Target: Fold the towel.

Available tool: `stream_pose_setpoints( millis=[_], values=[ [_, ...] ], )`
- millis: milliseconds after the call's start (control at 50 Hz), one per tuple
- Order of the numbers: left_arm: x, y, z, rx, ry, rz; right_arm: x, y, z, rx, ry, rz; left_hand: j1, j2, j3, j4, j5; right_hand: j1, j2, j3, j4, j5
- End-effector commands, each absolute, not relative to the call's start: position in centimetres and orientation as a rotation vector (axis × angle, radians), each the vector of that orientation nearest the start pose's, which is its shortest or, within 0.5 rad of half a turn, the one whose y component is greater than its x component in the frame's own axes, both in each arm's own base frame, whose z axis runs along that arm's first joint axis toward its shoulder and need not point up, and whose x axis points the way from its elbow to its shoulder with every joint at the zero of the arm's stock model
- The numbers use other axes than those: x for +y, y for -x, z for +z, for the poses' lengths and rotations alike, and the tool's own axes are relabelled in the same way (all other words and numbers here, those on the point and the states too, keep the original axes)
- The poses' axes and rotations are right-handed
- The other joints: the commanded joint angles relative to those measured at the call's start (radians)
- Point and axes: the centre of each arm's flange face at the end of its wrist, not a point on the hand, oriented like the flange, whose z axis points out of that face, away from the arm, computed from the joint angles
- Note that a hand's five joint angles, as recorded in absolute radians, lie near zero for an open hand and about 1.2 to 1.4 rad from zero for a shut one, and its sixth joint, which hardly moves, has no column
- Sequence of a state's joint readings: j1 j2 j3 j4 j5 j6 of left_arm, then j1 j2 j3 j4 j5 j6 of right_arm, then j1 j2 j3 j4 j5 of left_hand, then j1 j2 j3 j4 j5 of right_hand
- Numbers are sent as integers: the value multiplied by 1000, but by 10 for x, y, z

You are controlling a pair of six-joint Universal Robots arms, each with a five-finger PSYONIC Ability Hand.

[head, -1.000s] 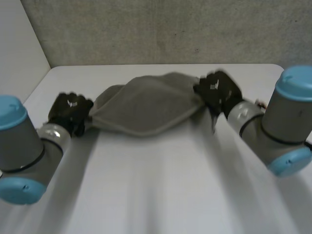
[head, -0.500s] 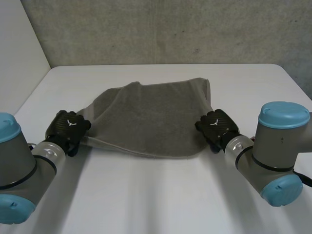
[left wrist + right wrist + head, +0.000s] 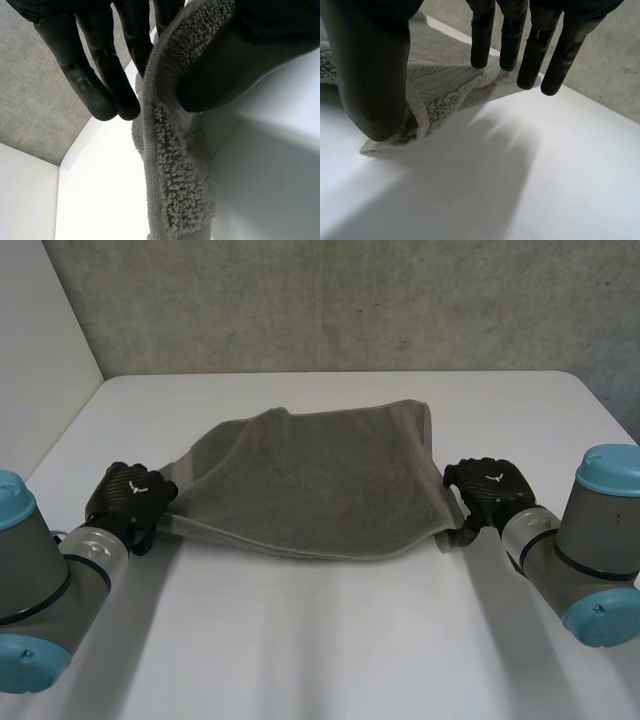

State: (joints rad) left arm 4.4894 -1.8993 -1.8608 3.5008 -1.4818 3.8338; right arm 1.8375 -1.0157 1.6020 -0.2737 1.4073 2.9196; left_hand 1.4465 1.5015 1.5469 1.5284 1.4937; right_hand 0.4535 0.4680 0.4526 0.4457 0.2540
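The grey towel lies doubled over on the white table, its hemmed edge toward me. My left hand holds the towel's left near corner. In the left wrist view the looped cloth is pinched between the thumb and the fingers. My right hand sits just off the towel's right near corner. In the right wrist view its fingers are straight and spread above the table, the thumb stands over the towel corner, and nothing is gripped.
A grey wall rises behind the table's far edge, and a white panel stands at the left. Both grey arms with blue caps rest low over the near corners of the table.
Both hands have come down and toward me, laying the raised towel flat on the table. My right hand has let go of its corner and slid right; the left keeps its pinch.
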Motion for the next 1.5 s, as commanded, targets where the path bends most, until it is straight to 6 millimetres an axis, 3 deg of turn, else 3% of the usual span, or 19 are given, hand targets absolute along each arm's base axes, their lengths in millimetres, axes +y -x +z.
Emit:
stream_pose_setpoints(
  millis=[20,240,300,340,420,440,460,500,520,620,740,780,940,1020,1200,1280,1360,1460,1500],
  values=[
    [-281,206,152,2058,-1101,-1766,-322,-240,122,2300,595,-1682,-50,-105,-151,-132,-272,1,-13,2,9,26],
    [-281,206,153,2055,-1100,-1770,-331,-245,116,2283,530,-1658,-50,-105,-151,-132,-272,31,16,32,39,56],
    [-282,207,153,2056,-1096,-1773,-335,-244,116,2288,500,-1664,-50,-105,-151,-132,-272,227,213,228,235,252],
    [-283,206,156,2058,-1081,-1787,-339,-242,117,2297,466,-1687,-50,-105,-151,-132,-272,773,759,774,781,798],
    [-287,203,160,2069,-1041,-1807,-345,-235,131,2298,413,-1801,-50,-105,-151,-132,-272,943,928,944,951,968],
    [-288,203,163,2072,-1020,-1824,-349,-232,153,2250,380,-1902,-50,-105,-151,-132,-272,943,928,944,951,968],
    [-288,203,163,2072,-1020,-1824,-349,-232,154,2250,380,-1903,-50,-105,-151,-132,-272,943,928,944,951,968],
    [-290,203,183,2036,-968,-1903,-350,-226,200,2125,364,-2068,-50,-105,-151,-132,-272,943,928,944,951,968],
    [-290,203,183,2035,-967,-1903,-350,-226,200,2125,364,-2068,-50,-105,-151,-132,-272,943,928,944,951,968],
    [-294,203,215,1978,-877,-2036,-327,-230,269,1897,601,-2227,-50,-105,-151,-132,-272,943,928,944,951,968],
    [-296,203,271,1843,-765,-2230,-301,-229,311,1827,845,-2326,-50,-105,-151,-132,-272,943,928,944,951,968],
    [-293,203,300,1747,-735,-2305,-289,-224,342,1809,974,-2429,-50,-105,-151,-132,-272,943,928,944,951,968],
    [-293,202,343,1675,-714,-2346,-277,-219,400,1771,1102,-2533,-50,-105,-151,-132,-272,943,928,944,951,968],
    [-298,205,342,1727,-741,-2312,-290,-217,390,1862,1152,-2456,-50,-105,-151,-132,-272,943,928,944,951,968],
    [-344,216,280,1917,-879,-2083,-333,-226,323,2059,1372,-2236,-50,-105,-151,-132,-272,943,928,944,951,968],
    [-363,224,247,1891,-1006,-1960,-355,-232,289,2111,1399,-2136,-50,-105,-151,-132,-272,943,928,944,951,968],
    [-373,230,234,1830,-1081,-1907,-372,-235,276,2094,1396,-2169,-50,-105,-151,-132,-272,943,928,944,951,968],
    [-396,239,265,1635,-1012,-2044,-400,-237,301,1942,1290,-2503,-50,-105,-151,-132,-272,943,928,944,951,968],
    [-406,243,305,1480,-869,-2242,-411,-240,334,1725,1122,-2826,-50,-105,-151,-132,-272,943,928,944,951,968]
  ],
)
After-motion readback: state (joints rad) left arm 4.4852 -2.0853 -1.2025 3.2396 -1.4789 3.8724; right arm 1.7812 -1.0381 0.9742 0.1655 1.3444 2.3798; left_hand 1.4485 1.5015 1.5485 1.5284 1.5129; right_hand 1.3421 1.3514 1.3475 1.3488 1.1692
